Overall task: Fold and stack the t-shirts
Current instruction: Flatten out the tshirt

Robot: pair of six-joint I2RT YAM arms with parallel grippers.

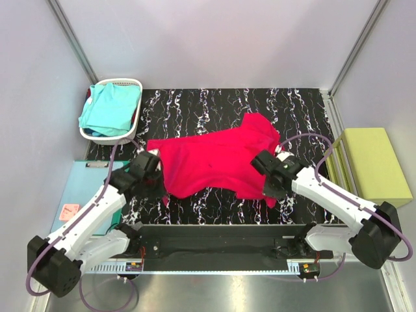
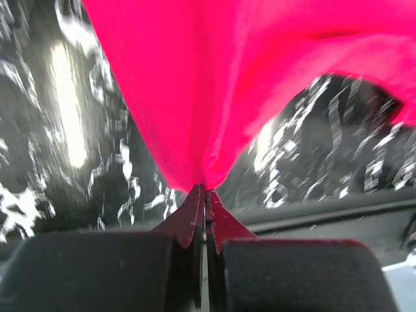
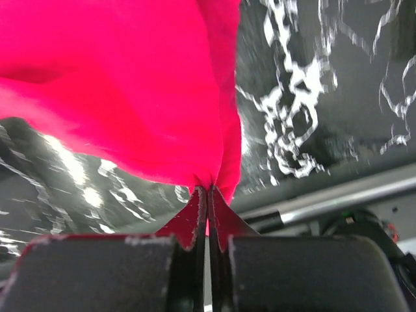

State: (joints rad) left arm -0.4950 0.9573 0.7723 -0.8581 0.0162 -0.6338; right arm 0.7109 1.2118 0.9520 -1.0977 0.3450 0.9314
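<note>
A crimson-red t-shirt (image 1: 218,159) is stretched across the middle of the black marbled table, lifted at both ends. My left gripper (image 1: 158,170) is shut on its left edge; the left wrist view shows the red cloth (image 2: 214,84) pinched at the tips of my left gripper (image 2: 205,190). My right gripper (image 1: 268,174) is shut on the right edge, with the red cloth (image 3: 130,91) bunched at the tips of my right gripper (image 3: 208,190). A turquoise t-shirt (image 1: 109,108) lies crumpled in the white basket (image 1: 132,84) at the back left.
A yellow-green block (image 1: 376,165) lies off the table at the right. A light-blue mat (image 1: 78,188) with a pink note lies at the left front. Grey walls close in the back and sides. A black rail (image 1: 214,244) runs along the near edge.
</note>
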